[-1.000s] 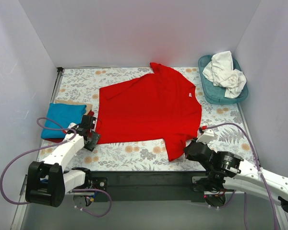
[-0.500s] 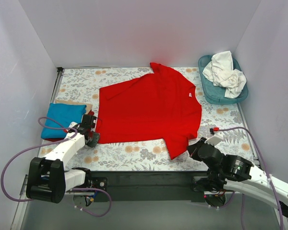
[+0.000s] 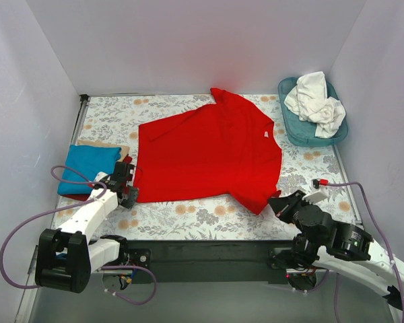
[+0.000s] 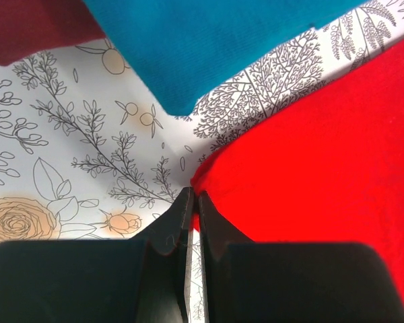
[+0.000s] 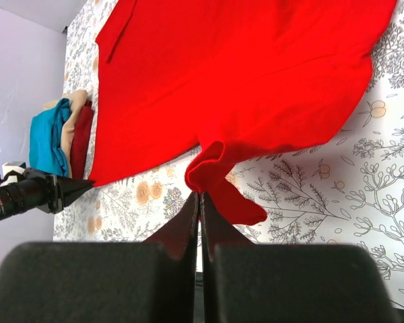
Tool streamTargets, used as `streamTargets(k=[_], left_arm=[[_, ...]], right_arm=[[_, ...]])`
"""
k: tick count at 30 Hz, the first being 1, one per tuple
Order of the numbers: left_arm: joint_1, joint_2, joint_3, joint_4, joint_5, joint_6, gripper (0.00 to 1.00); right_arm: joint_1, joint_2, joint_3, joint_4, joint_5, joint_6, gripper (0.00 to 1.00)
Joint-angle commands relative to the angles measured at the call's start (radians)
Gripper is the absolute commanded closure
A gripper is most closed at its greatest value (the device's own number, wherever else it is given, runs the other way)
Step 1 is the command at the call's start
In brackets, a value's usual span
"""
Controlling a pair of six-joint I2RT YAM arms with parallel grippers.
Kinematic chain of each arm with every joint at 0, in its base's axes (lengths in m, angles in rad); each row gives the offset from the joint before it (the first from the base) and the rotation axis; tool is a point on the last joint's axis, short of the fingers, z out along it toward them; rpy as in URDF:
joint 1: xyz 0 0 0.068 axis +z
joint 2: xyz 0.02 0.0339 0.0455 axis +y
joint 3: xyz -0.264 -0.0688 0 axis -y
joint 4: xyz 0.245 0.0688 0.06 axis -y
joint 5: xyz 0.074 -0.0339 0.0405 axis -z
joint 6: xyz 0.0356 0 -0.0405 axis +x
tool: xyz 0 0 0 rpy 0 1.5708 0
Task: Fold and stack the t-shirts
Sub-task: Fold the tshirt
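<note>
Where left claw (image 4: 194, 197) nips the red t-shirt (image 4: 323, 175), its corner is hidden.

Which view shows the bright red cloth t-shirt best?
Top external: the whole bright red cloth t-shirt lies spread out. Left wrist shows only one corner of it; right wrist shows it obliquely, cropped.

Layers under the turquoise t-shirt (image 3: 87, 168) mostly covered; kind undetermined. White t-shirts (image 3: 316, 101) heaped in basket (image 3: 295, 132): count undetermined. Right arm (image 3: 380, 259) cut off at lower right edge. Left wrist view crops the red t-shirt (image 4: 323, 168).
</note>
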Motion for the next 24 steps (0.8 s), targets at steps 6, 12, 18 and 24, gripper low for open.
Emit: streamTargets(k=[6,12,18,24], left_arm=[[0.003,-0.030,0.032,-0.035,-0.016,0.014,1.00],[0.003,-0.045,0.060,-0.049,-0.016,0.018,1.00],[0.003,0.024,0.159,-0.038,-0.025,0.029,1.00],[0.003,0.171,0.277,-0.018,-0.009,0.030,1.00]], right_arm=[[0.001,0.208,0.146,0.006,0.083,-0.110,0.99],[-0.001,0.378,0.247,0.015,0.130,-0.211,0.99],[-0.019,0.617,0.428,0.056,0.204,-0.367,0.99],[-0.391,0.777,0.450,0.355,-0.230,-0.657,0.99]])
